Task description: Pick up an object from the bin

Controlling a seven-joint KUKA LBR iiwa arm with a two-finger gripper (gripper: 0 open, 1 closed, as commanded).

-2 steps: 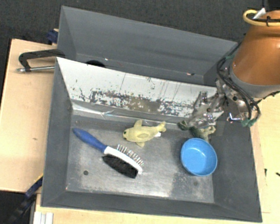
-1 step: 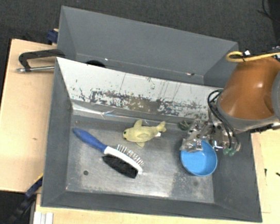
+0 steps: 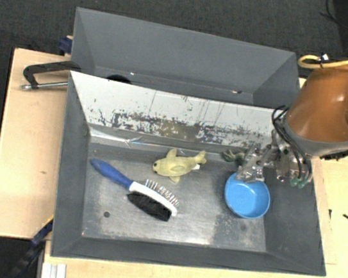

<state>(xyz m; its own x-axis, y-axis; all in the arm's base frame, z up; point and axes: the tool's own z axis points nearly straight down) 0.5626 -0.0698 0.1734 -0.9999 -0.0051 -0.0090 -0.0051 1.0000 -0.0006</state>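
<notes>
Single camera view, taken from above the grey metal bin [image 3: 173, 57] and tilted somewhat from its near side. The bin's far wall therefore faces the lens as a broad surface, while its near wall is foreshortened to a narrow band. The camera stands far enough back to take in the whole bin, all four walls and the floor, with a margin of surroundings beyond every rim. The robot arm [image 3: 331, 103], under a rounded orange cover, enters across the bin's right rim.

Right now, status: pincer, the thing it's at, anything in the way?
Pincer down at far rim of blue bowl, right side of bin. Bowl on bin floor. Yellow fish toy and blue-handled brush lie view-left, clear of it.
</notes>
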